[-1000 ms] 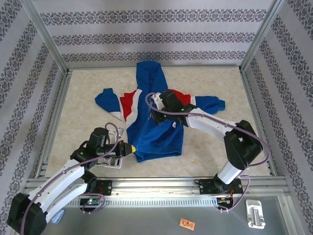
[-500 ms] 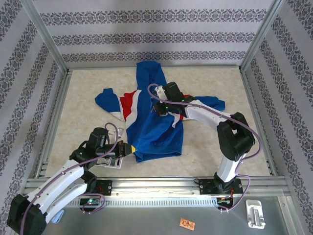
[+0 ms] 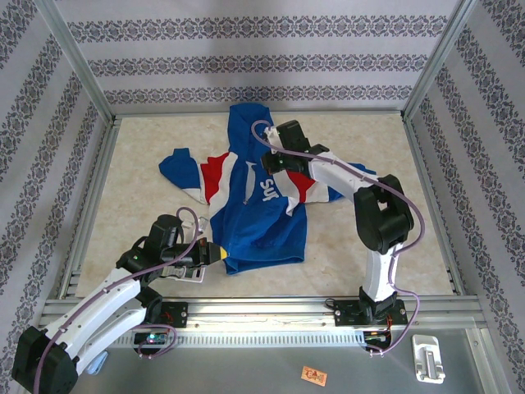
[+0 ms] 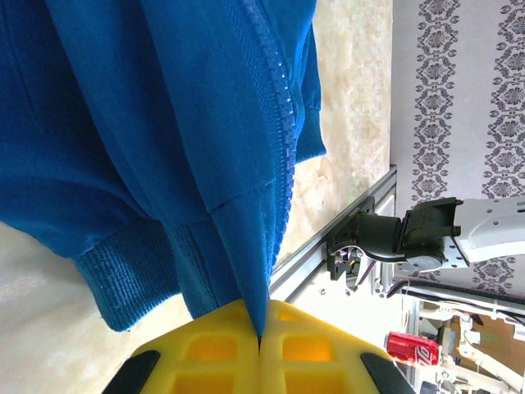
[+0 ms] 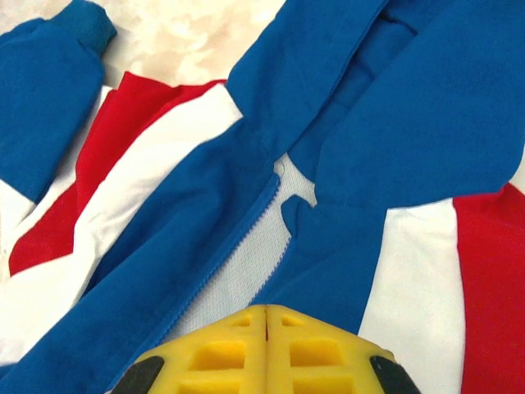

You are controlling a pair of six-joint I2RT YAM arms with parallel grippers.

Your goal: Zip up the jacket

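Yellow fingers point(image 4: 205, 355) of the left gripper point(image 4: 259, 341) pinched the near hem of the jacket point(image 3: 254, 222), lying mid-table point(image 3: 139, 222). Farther up its zip point(image 5: 264, 215), the right gripper point(image 5: 267, 310) was clamped shut at the chest, its hold hidden. The chest and collar stretches seemingly remained unzipped.

Lab robot cell, aluminium-framed table point(image 3: 246, 305), wallpapered panel walls point(image 3: 262, 57)

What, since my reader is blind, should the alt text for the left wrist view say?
The left hand, yellow and shut, pinches the bottom front edge of the jacket, blue fabric whose zipper runs away from the grip. Beside it are the pale table, a metal rail and patterned wallpaper.
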